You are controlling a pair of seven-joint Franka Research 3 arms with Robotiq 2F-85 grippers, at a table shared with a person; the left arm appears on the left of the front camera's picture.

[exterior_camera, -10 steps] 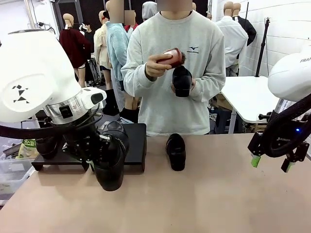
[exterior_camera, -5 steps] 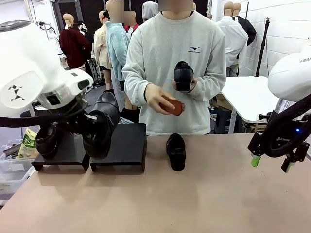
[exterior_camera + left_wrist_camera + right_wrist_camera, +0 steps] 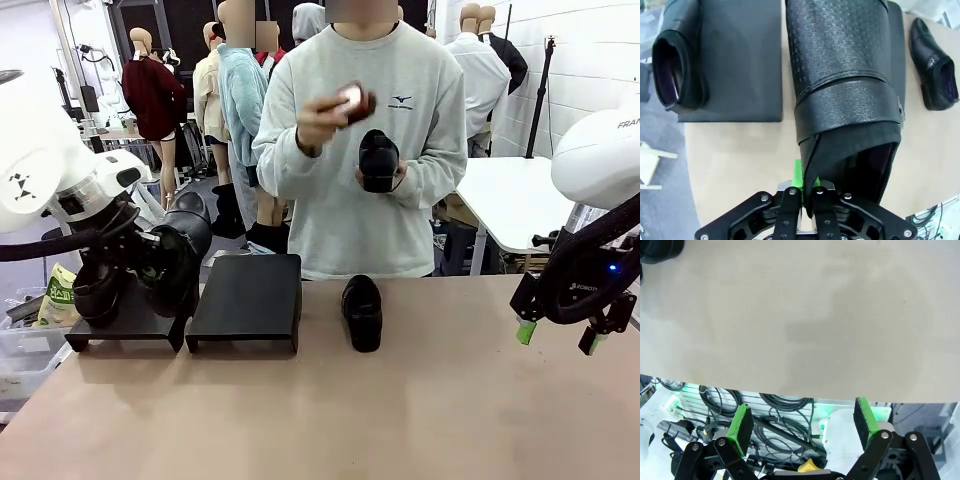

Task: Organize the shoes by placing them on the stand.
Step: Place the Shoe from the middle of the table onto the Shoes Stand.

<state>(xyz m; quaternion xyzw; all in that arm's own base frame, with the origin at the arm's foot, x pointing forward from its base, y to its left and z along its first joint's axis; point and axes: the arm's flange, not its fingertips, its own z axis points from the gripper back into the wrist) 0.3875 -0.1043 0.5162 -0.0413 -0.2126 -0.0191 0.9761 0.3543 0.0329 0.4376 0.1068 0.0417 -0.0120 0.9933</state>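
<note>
My left gripper point(image 3: 807, 192) is shut on the heel rim of a glossy black shoe point(image 3: 840, 75). In the front view this shoe point(image 3: 175, 250) hangs tilted in the air over the right part of the left stand point(image 3: 125, 322). A second shoe point(image 3: 98, 290) stands on that stand's left end. The right stand point(image 3: 245, 300) is bare. Another shoe point(image 3: 362, 312) lies on the table to its right. The person holds one more shoe point(image 3: 378, 160) at chest height. My right gripper point(image 3: 562, 338) hovers open at the table's right edge, its green pads point(image 3: 742, 422) wide apart with nothing between them.
The person stands at the far side and holds a small reddish-brown thing point(image 3: 350, 100) in the raised other hand. The tan table point(image 3: 420, 420) spreads bare in front. A clear bin point(image 3: 20, 350) sits off the left edge. Cables point(image 3: 780, 410) lie below the table edge under my right gripper.
My left arm has lifted the shoe from in front of the stands and carried it up and left, over the left stand. The person's hand with the reddish thing dipped, then rose.
</note>
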